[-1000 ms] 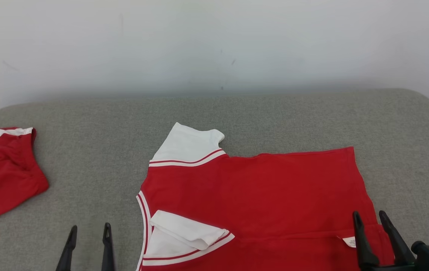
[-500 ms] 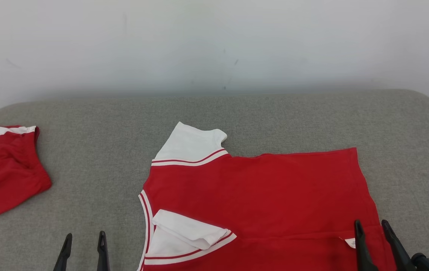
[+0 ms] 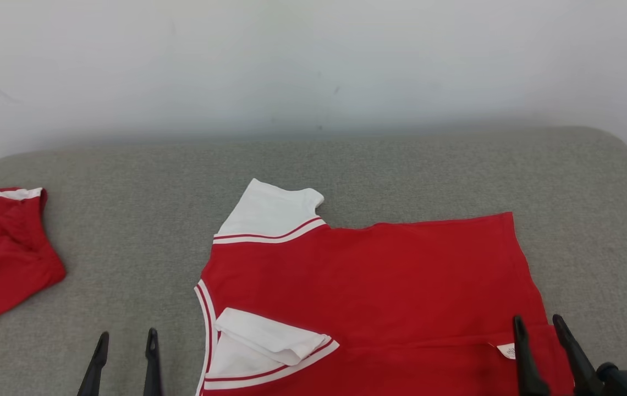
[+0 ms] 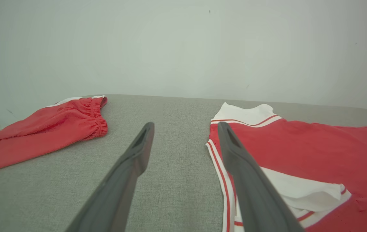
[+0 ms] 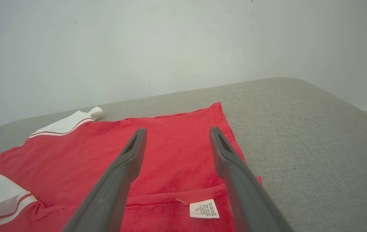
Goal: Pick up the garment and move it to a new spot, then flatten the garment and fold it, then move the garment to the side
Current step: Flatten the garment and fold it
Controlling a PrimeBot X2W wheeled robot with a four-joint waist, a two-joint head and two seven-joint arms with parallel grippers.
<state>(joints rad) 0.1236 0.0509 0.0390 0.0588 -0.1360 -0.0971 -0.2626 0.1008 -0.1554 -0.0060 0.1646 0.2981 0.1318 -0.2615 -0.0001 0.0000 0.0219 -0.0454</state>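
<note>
Grey cushion [image 3: 401, 165] — red-and-white shirt [image 3: 374, 280]

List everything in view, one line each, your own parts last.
shirt: one, red with white sleeves, spread at mid-cushion
second garment: one, red with a white edge, far left on the cushion
care label: one, white, on the shirt's near right part
cushion: one, grey, under both garments
wall: one, white, behind
left end effector: one, dark, open, left of the shirt
right end effector: one, dark, open, by the label
</note>
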